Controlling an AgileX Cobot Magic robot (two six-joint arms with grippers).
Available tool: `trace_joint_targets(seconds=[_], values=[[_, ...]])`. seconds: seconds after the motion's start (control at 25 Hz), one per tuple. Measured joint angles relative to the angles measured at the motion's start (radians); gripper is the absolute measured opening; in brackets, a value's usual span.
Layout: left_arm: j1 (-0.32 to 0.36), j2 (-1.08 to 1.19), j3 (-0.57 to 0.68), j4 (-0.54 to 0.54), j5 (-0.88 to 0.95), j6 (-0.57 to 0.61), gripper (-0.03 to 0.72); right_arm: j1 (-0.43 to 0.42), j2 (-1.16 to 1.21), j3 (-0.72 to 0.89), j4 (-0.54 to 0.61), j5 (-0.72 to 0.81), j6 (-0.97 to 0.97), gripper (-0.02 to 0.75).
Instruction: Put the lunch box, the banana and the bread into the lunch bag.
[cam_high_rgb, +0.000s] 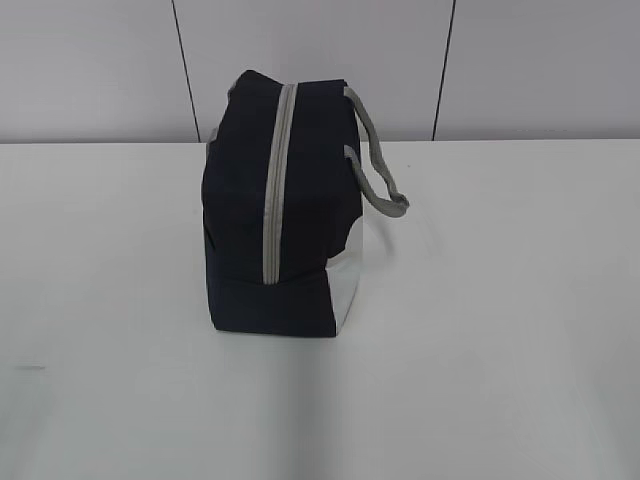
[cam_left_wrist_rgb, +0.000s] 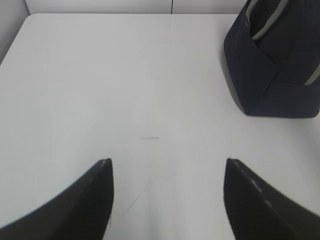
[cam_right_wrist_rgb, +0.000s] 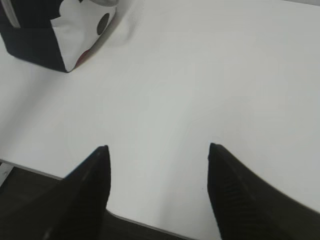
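The navy lunch bag (cam_high_rgb: 275, 210) stands in the middle of the white table, its grey zipper closed along the top and front, grey strap handles falling to the right, white end panel at the lower right. In the left wrist view the lunch bag (cam_left_wrist_rgb: 275, 65) sits at the upper right, well away from my left gripper (cam_left_wrist_rgb: 169, 162), which is open over bare table. The right wrist view shows the lunch bag (cam_right_wrist_rgb: 47, 37) at the upper left; my right gripper (cam_right_wrist_rgb: 157, 147) is open near the table's front edge. The lunch box, banana and bread are out of view.
The white table (cam_high_rgb: 500, 330) stretches to both sides of the bag. A grey panelled wall (cam_high_rgb: 520, 60) stands behind it. The table's front edge (cam_right_wrist_rgb: 30, 170) runs under my right gripper.
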Motion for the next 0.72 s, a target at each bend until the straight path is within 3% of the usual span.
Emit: trace_joint_targets(seconds=[0.24, 0.72], values=[[0.000, 0.000, 0.000, 0.000, 0.000, 0.000, 0.498, -0.098, -0.003, 0.000, 0.079, 0.001, -0.033, 0.481], [0.000, 0.000, 0.000, 0.000, 0.000, 0.000, 0.498, -0.105, -0.003, 0.002, 0.055, 0.001, 0.002, 0.482]])
